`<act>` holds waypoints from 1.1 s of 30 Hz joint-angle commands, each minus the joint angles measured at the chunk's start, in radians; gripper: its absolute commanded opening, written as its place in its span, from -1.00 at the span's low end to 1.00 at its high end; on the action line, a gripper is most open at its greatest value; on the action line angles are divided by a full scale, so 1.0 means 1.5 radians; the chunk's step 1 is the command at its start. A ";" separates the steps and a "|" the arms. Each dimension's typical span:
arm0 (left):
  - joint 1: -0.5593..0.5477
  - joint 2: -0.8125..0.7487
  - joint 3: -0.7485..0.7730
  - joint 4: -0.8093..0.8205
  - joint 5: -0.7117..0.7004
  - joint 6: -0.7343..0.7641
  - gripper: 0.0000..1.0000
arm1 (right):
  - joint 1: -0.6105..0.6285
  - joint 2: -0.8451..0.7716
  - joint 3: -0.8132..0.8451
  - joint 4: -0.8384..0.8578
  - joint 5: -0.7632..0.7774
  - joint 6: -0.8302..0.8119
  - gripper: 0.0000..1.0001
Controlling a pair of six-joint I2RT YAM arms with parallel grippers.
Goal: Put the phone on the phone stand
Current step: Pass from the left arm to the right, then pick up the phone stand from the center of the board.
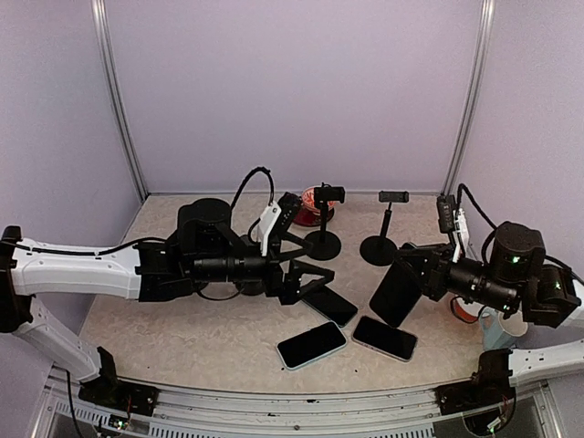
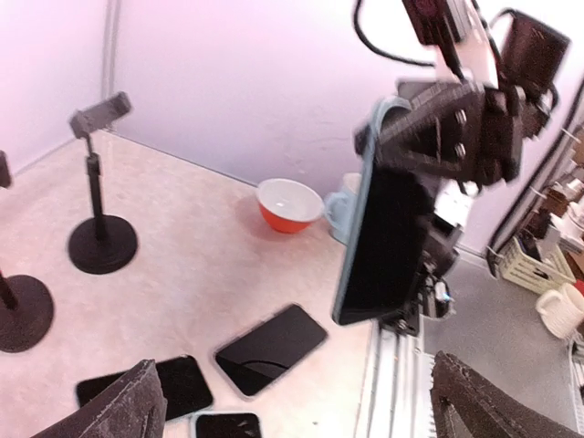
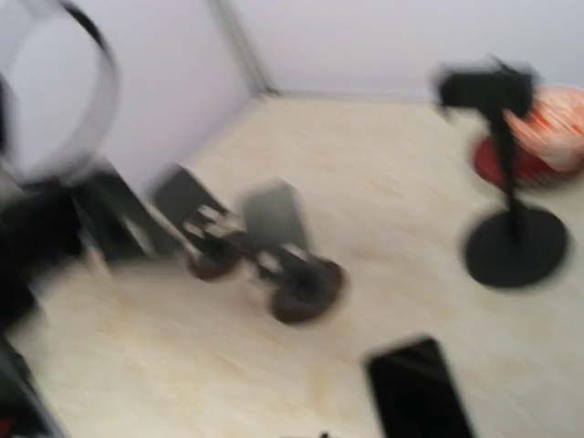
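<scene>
My right gripper (image 1: 412, 276) is shut on a dark phone (image 1: 395, 294) and holds it on edge, tilted, above the table. The left wrist view shows that phone (image 2: 383, 219) upright in the right gripper (image 2: 429, 182). Two black phone stands (image 1: 323, 222) (image 1: 383, 228) stand at mid-table, both bare. My left gripper (image 1: 315, 258) is open and empty, high over the table left of the stands; its fingertips (image 2: 123, 411) frame the left wrist view. The right wrist view is blurred and shows one stand (image 3: 511, 192), not its own fingers.
Three more phones lie flat near the front (image 1: 330, 306) (image 1: 311, 345) (image 1: 384, 338). A red bowl (image 1: 315, 203) sits behind the left stand. An orange bowl (image 2: 287, 203) and a pale blue mug (image 2: 342, 208) sit at the right, by the right arm.
</scene>
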 commanded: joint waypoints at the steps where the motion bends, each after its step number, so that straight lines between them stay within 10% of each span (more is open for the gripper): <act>1: 0.048 0.035 0.089 -0.024 -0.078 0.022 0.98 | -0.019 -0.018 -0.029 -0.050 0.068 0.060 -1.00; 6: 0.118 0.102 0.131 0.085 -0.002 -0.014 0.98 | -0.053 -0.007 -0.042 -0.088 0.088 0.093 -1.00; 17: 0.112 0.369 0.483 -0.092 -0.002 0.018 0.97 | -0.179 0.033 -0.086 -0.069 -0.012 0.099 -1.00; 33: 0.052 0.615 0.767 -0.139 -0.351 0.014 0.97 | -0.204 -0.002 -0.087 -0.098 0.027 0.113 -1.00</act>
